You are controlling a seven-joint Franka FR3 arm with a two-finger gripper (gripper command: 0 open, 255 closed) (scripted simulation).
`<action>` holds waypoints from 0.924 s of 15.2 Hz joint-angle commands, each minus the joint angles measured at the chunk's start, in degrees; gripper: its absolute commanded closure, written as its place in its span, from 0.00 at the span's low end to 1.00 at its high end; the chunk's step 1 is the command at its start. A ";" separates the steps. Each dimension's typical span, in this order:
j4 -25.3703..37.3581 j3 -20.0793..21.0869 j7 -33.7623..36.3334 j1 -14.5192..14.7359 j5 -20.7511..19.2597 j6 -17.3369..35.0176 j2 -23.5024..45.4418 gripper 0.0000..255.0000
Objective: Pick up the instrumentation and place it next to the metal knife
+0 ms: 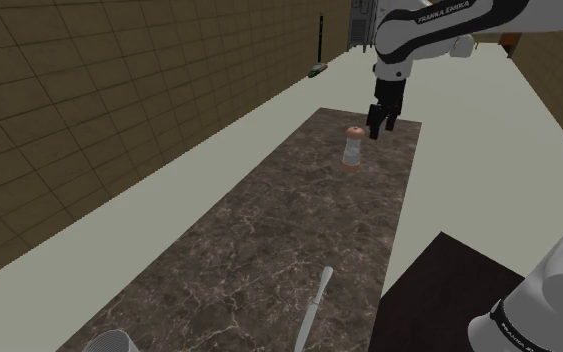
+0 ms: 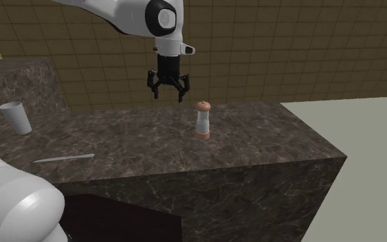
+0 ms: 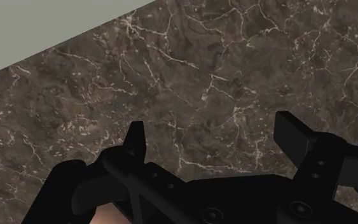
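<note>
On the dark marbled surface, the small upright instrument stands below and to the shoulder view's left of the spread, empty gripper.

A small pale cylindrical instrument, capped and based in peach, is set upright near one short end of the dark marbled desk. A slim grey metal knife is laid flat well apart from it, beside a long edge, toward the opposite end.

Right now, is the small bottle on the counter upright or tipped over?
Upright: the small bottle stands on its base on the counter, rounded cap on top.
</note>
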 commanded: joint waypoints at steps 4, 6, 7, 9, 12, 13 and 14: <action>9.70 -1.81 -4.42 -1.36 2.46 0.70 10.53 0.00; 14.39 -2.29 -6.11 -2.16 3.71 0.46 15.08 0.00; 16.90 -2.46 -6.91 -2.64 4.36 0.21 17.40 0.00; 22.28 -2.66 -8.40 -3.71 5.67 -0.55 22.14 0.00; 31.46 -2.66 -10.27 -5.66 7.59 -2.42 29.62 0.00; 34.91 -2.60 -10.79 -6.39 8.21 -3.26 32.26 0.00; 36.22 -2.53 -10.95 -6.70 8.41 -3.60 33.25 0.00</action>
